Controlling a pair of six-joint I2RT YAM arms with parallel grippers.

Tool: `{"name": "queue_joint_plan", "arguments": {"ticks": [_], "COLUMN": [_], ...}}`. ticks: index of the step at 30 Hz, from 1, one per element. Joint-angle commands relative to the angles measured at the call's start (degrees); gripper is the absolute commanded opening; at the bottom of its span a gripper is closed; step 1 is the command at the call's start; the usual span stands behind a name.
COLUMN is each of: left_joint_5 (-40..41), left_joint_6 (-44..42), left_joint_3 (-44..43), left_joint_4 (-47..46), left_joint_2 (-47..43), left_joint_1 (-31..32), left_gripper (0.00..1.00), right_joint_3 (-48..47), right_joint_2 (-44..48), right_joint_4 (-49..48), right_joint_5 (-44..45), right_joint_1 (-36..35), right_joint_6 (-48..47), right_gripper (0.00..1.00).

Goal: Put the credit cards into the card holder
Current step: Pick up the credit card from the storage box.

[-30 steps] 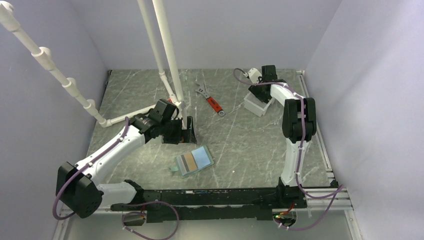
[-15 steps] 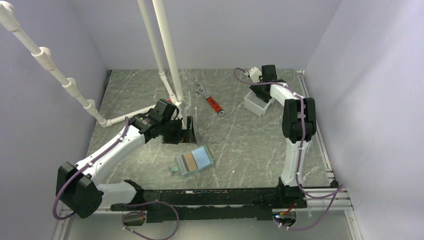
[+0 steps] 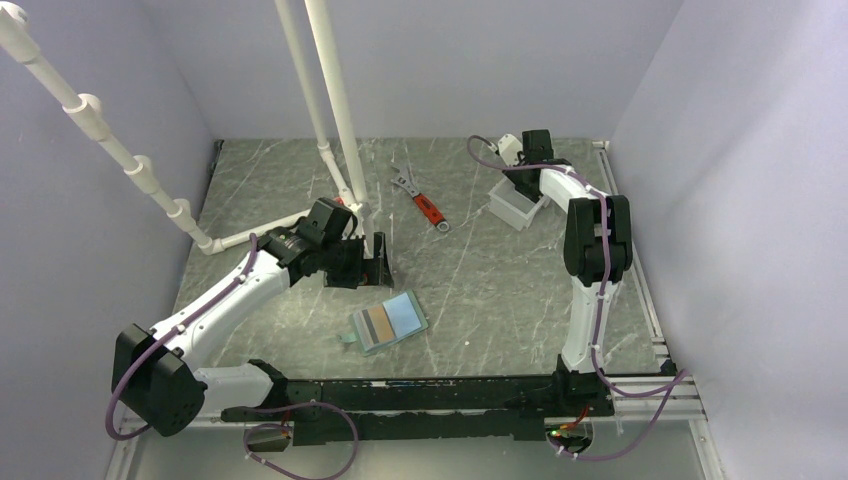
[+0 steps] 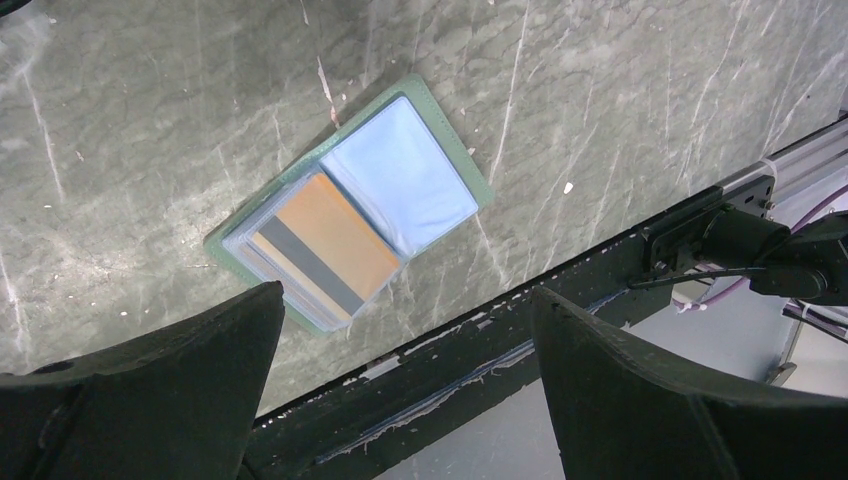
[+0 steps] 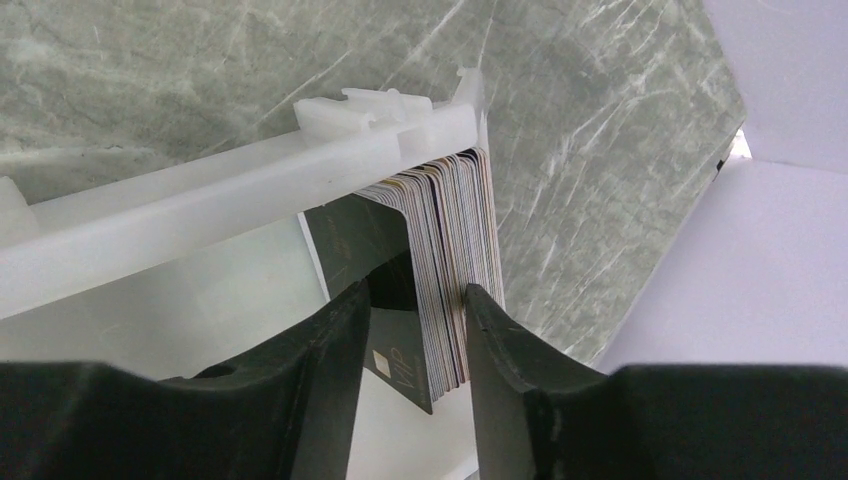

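Note:
The card holder (image 3: 362,338) lies open on the table near the front, grey-green rim up; it also shows in the left wrist view (image 4: 478,178). A light blue card (image 4: 400,175) and a tan-brown card (image 4: 330,235) with a grey stripe lie in its clear sleeves. My left gripper (image 3: 378,270) is open and empty, hovering just behind the holder (image 4: 405,295). My right gripper (image 3: 522,183) is at the back right, reaching into a white tub (image 5: 250,180). It is narrowly open (image 5: 415,295), with its jaws astride part of an upright stack of cards (image 5: 450,250).
The white tub (image 3: 508,210) sits at the back right. A red-handled wrench (image 3: 425,205) lies at the back middle. White pipes (image 3: 335,110) rise behind the left gripper. A black rail (image 3: 430,395) runs along the front edge.
The right gripper and the white tub have shifted very slightly. The left arm and the card holder have not moved.

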State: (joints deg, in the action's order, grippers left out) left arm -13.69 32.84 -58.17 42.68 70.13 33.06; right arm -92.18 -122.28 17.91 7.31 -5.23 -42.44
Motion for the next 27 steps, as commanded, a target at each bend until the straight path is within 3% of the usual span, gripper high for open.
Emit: {"name": "queue_joint_plan", "arguments": {"ticks": [1, 13, 27], "left_joint_5": [-1.0, -1.6, -1.8], "left_joint_6": [0.6, 0.6, 0.9], "left_joint_3": [-0.5, -0.2, 0.1], "left_joint_4": [-1.2, -1.3, -1.4], "left_joint_2": [-1.2, -1.3, -1.9], "left_joint_1": [-0.2, -0.3, -0.3], "left_gripper": [0.99, 0.99, 0.99], "right_joint_3": [-1.9, -1.8, -1.8], "right_joint_2": [1.2, 1.8, 2.9], "right_joint_4": [-2.3, -1.9, -1.7], "right_joint_5": [1.9, 2.4, 3.7], "right_joint_1": [-0.1, -0.1, -0.6], "right_joint_6": [-0.2, -0.4, -0.5], "right_gripper": [0.4, 0.3, 0.28]}}
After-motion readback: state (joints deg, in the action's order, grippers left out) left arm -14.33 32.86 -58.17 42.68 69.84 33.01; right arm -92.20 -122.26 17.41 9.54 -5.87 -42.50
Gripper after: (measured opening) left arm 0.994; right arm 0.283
